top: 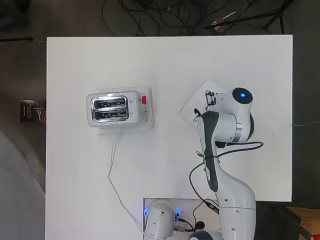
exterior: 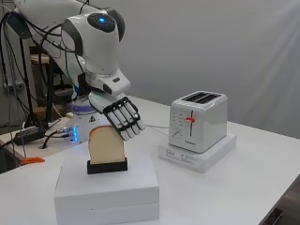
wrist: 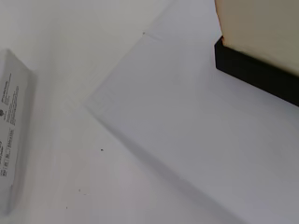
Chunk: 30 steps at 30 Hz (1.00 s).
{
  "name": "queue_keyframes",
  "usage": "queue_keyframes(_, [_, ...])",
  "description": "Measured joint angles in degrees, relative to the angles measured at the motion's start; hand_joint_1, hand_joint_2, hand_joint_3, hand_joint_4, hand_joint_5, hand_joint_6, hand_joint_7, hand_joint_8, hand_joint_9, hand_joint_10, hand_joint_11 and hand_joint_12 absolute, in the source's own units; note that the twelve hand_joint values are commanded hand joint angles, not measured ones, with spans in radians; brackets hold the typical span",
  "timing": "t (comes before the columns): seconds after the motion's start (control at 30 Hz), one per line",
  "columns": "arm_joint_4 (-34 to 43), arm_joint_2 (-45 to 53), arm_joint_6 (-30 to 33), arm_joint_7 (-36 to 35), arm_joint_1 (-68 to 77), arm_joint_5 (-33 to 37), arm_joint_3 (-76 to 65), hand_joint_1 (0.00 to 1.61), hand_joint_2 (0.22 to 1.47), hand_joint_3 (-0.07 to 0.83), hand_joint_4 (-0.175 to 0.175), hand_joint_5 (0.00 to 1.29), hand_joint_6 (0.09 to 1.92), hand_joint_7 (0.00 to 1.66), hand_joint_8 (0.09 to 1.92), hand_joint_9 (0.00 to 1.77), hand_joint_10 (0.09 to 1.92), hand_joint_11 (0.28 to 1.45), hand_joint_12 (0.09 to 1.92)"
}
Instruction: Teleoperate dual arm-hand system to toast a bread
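Observation:
A slice of bread stands upright in a black holder on a white box. The hand hangs by the slice's upper right corner in the side view, its fingers straight and pointing down, holding nothing. In the overhead view the arm covers the bread; only the hand and a corner of the box show. A white toaster with a red lever sits on a flat white base to the right, slots empty. The wrist view shows the bread, holder and box top.
The toaster's white cord runs across the table toward the arm's base. The toaster base lies between the box and the table's far edge. Cables and equipment sit beyond the table at the left of the side view.

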Motion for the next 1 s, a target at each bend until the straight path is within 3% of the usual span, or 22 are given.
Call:
queue_keyframes(0.37, [0.99,-1.91,-0.86,0.60,-0.39,-3.76,-9.10,0.38,1.14,-0.014,-0.131,0.25,0.09,0.33,0.09,0.38,0.09,0.40,0.09])
queue_keyframes(0.4, [1.04,-2.10,-0.88,0.36,-0.33,-3.81,-9.76,0.57,1.17,-0.008,-0.020,0.43,0.47,0.55,0.09,0.58,0.09,0.47,0.09])
queue_keyframes(0.43, [1.11,-2.29,-0.87,0.13,-0.22,-3.85,-10.37,0.85,1.15,-0.002,-0.051,0.62,0.74,0.79,0.36,0.90,0.12,0.62,0.09])
queue_keyframes(0.47, [1.03,-2.35,-0.64,0.03,-0.29,-3.97,-10.68,0.94,1.16,0.001,0.017,0.73,0.94,0.98,0.55,1.12,0.29,0.72,0.19])
queue_keyframes(0.53, [-0.15,-2.65,1.39,-0.03,-1.59,-4.68,-9.87,1.15,1.16,0.005,-0.099,0.75,1.10,1.07,0.87,1.30,0.37,0.75,0.32])
queue_keyframes(0.6, [-1.77,-2.98,4.49,0.26,-4.02,-5.06,-7.96,1.22,1.16,0.001,-0.156,0.73,1.17,1.08,0.97,1.37,0.27,0.74,0.34])
queue_keyframes(0.77, [-2.77,-3.67,6.65,0.91,-4.59,-4.26,-6.49,1.23,1.17,0.000,-0.175,0.69,1.25,1.07,0.97,1.41,0.10,0.73,0.38])
queue_keyframes(0.9, [-2.57,-3.74,6.97,0.82,-3.17,-2.97,-1.84,1.23,1.18,0.001,-0.175,0.68,1.27,1.06,0.99,1.42,0.09,0.74,0.40])
queue_keyframes(1.0, [-1.32,-3.66,7.20,1.07,-1.93,-1.28,4.59,1.22,1.20,-0.001,-0.175,0.64,1.33,1.02,1.06,1.43,0.09,0.70,0.56])
